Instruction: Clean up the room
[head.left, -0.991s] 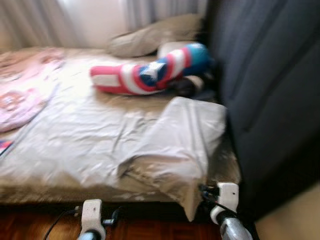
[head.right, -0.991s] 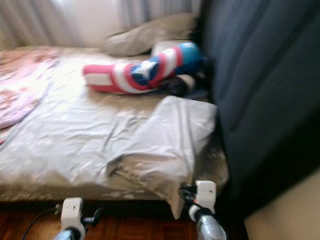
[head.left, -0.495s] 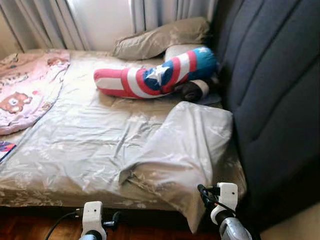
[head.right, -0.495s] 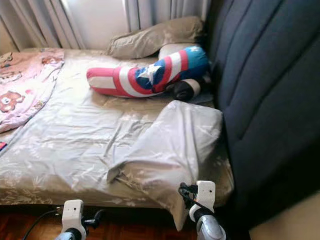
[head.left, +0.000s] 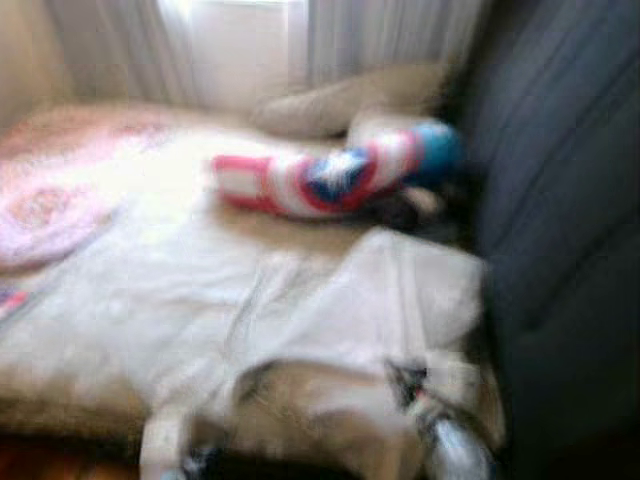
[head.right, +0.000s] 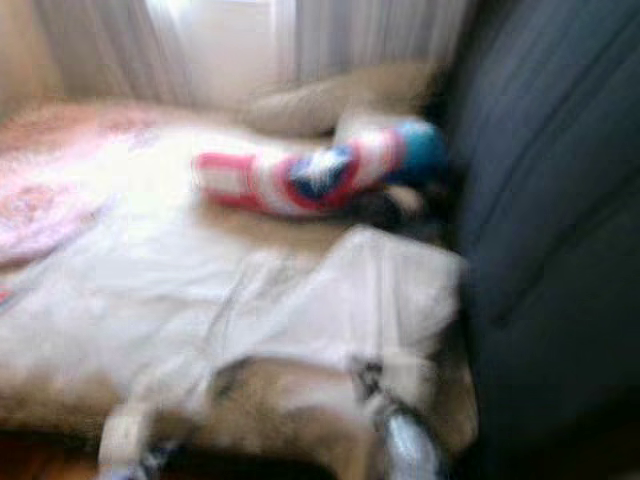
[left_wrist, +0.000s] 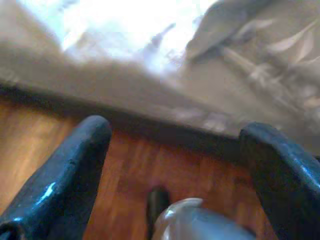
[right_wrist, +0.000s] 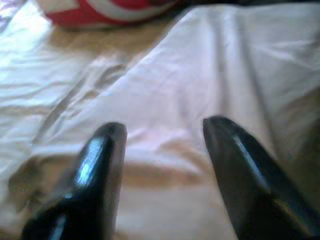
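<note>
Nearest to me, my left gripper hangs low over the reddish wooden floor at the foot of the bed, its two black fingers spread wide with nothing between them; I judge it is simply waiting there, out of the way. My right gripper is further in, above the crumpled flap of beige sheet that lies askew near the bed's front corner, fingers parted and empty, lined up on the fabric. I read that as the approach to a pick: this sheet looks out of place, so it seems to be the thing to tidy first.

The head views are blurred, so I take only the broad layout from them. The flap lies folded over on the wrinkled beige bed sheet, just beside the dark padded headboard. Beyond it lies a long red, white and blue star-patterned bolster, with a pink quilt off to the left. Farthest back, a beige pillow lies under the pale curtains.
</note>
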